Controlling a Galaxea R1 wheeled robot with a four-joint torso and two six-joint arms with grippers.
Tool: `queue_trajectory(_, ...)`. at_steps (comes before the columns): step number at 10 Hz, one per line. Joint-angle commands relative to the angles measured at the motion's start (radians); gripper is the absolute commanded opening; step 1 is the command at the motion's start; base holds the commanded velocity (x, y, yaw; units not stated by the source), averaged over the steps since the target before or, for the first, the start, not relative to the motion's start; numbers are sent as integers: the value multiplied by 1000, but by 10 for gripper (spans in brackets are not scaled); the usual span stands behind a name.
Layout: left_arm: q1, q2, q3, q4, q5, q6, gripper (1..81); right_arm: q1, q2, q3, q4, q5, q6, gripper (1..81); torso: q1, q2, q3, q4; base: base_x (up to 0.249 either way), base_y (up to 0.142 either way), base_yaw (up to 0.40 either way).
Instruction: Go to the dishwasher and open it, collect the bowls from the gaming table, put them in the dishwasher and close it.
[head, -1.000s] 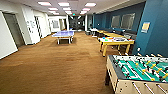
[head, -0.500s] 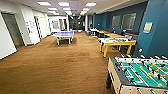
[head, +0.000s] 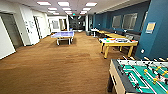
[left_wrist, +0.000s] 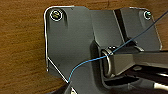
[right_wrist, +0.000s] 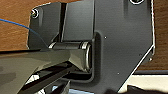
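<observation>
One gaming table (head: 117, 42) bearing small coloured things, one foosball table (head: 140, 77).

Wood-look floor (head: 55, 65), gaming table (head: 117, 43) with coloured items, foosball table (head: 140, 77) near right, blue ping-pong table (head: 62, 35) beyond.

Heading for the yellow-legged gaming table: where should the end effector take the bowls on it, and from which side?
Likely by the rim, from above: the bowls lie on the flat top of the gaming table, near its left end in the head view. Approach over the open floor there. Their exact pose is too blurred to tell.
</observation>
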Motion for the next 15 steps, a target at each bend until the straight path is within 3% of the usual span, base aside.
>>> queue_trajectory(1, -39, -5, 0, -1, 50, 9, 811, 47, 7, 6, -7, -54, -2, 811, 0, 0, 0, 0, 191, 0, 0)
queue_trajectory(15, -37, -5, 0, -3, 49, 9, 811, 44, 7, 6, -4, -53, -2, 811, -2, -1, 0, 0, 192, 0, 0)
